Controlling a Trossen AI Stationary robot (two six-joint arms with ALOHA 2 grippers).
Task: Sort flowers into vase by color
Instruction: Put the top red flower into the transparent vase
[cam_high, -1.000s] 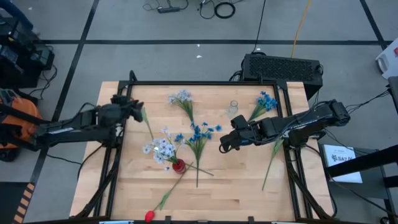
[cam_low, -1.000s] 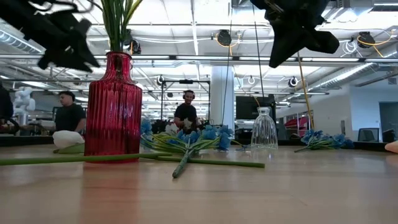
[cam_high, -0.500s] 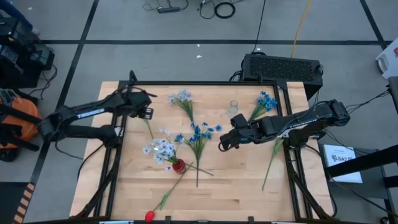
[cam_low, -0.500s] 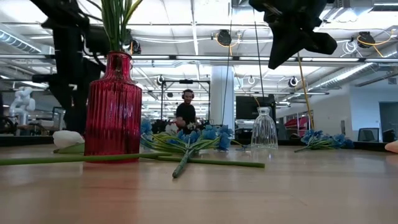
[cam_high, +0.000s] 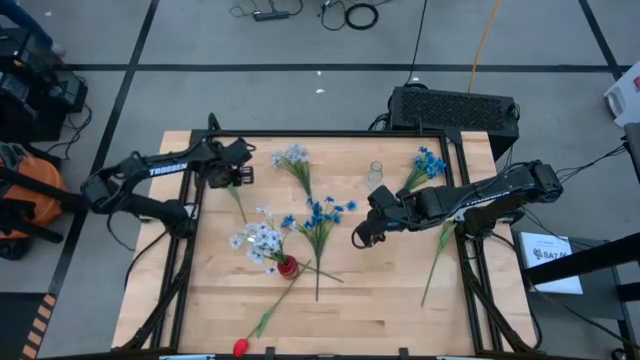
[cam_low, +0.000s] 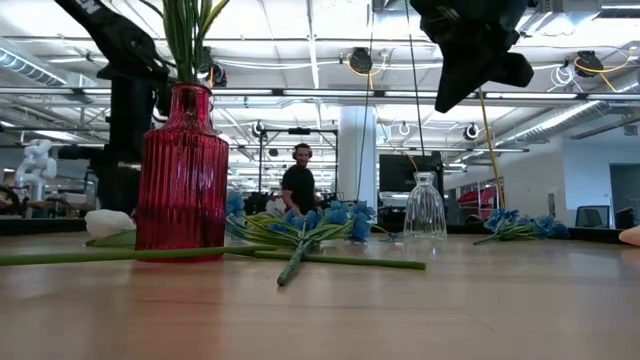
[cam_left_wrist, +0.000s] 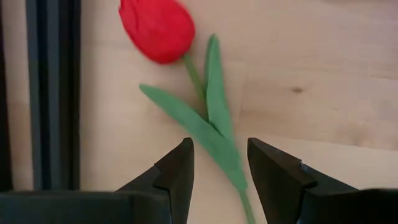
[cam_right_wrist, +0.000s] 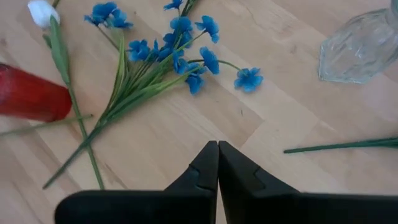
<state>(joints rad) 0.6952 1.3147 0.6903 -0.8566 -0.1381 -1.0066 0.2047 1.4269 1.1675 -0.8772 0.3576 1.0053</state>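
Red vase (cam_high: 288, 266) upright holding stems, clear vase (cam_high: 376, 172) empty, blue flowers (cam_high: 322, 212) lying loose between

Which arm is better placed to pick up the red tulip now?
The left hand: it is open directly over the red tulip's stem. The right hand is shut, near the blue flowers.

High view: overhead, angled down on whole bench (cam_high: 400, 290). Low view: bench level, facing the room, close behind red vase (cam_low: 181, 170). Left wrist view: close above red tulip (cam_left_wrist: 157, 26). Right wrist view: nearer, over blue cluster (cam_right_wrist: 180, 46); shares red vase with low view.
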